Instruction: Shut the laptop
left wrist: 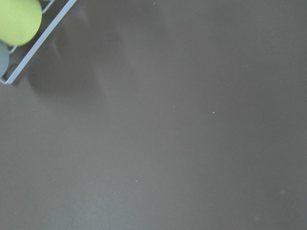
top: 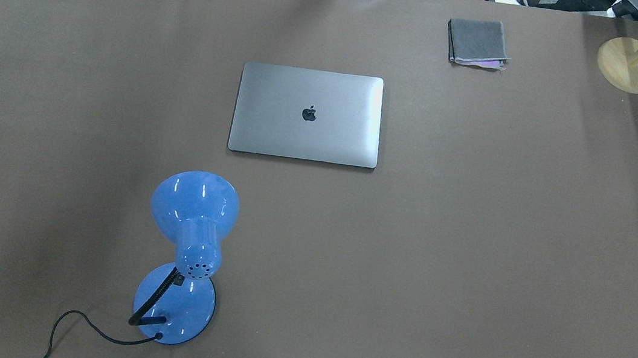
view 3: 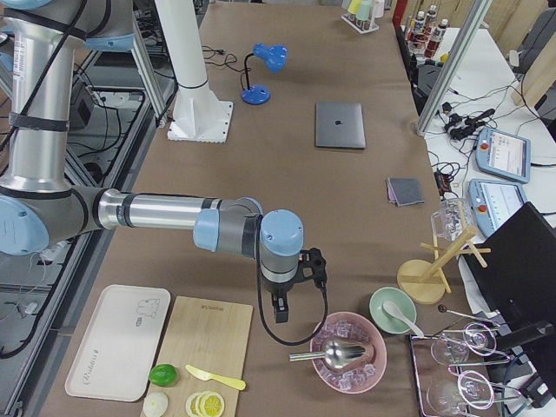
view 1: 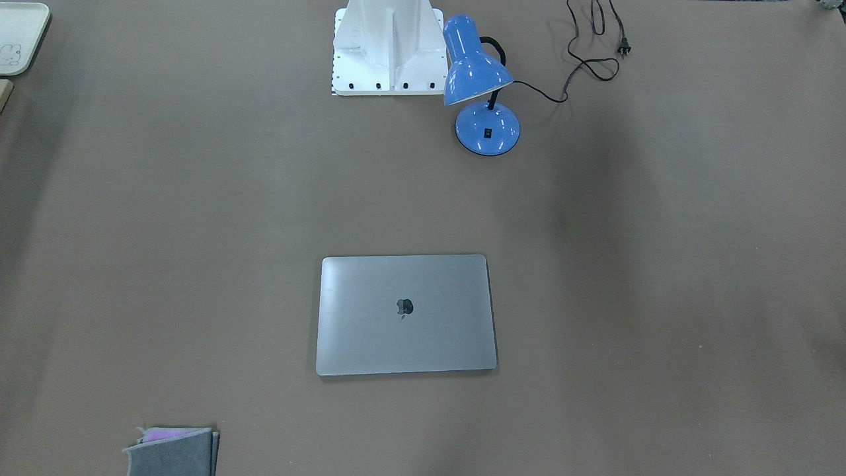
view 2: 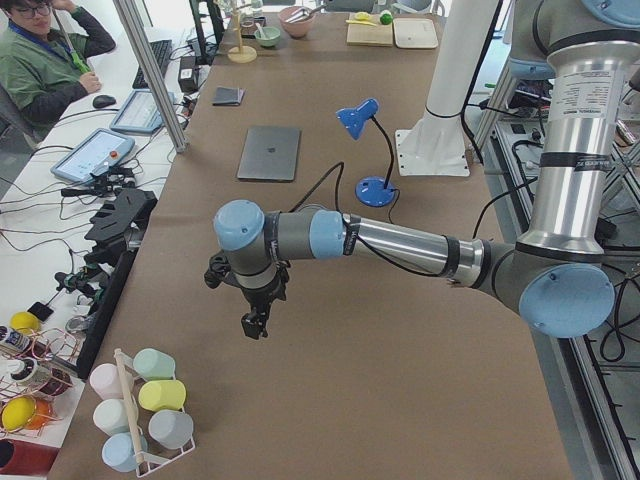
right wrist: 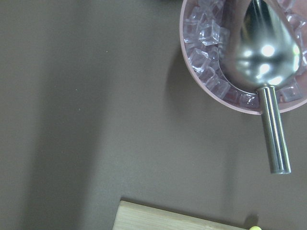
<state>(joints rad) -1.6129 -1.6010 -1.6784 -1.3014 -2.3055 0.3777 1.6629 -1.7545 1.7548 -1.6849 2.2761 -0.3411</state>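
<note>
The silver-grey laptop (top: 307, 114) lies flat on the brown table with its lid down and the dark apple logo facing up. It also shows in the front view (view 1: 406, 315), the left side view (view 2: 269, 153) and the right side view (view 3: 340, 124). My left gripper (view 2: 254, 328) hangs over bare table far from the laptop, near the table's left end. My right gripper (view 3: 281, 313) hangs near the right end, beside a pink bowl. Both show only in the side views, so I cannot tell whether they are open or shut.
A blue desk lamp (top: 189, 248) with a black cord stands between the robot base and the laptop. A grey felt pouch (top: 477, 43) lies at the far edge. A cup rack (view 2: 140, 410) stands near my left gripper. The pink ice bowl (view 3: 347, 352) with a metal scoop and a cutting board (view 3: 204, 347) lie near my right gripper.
</note>
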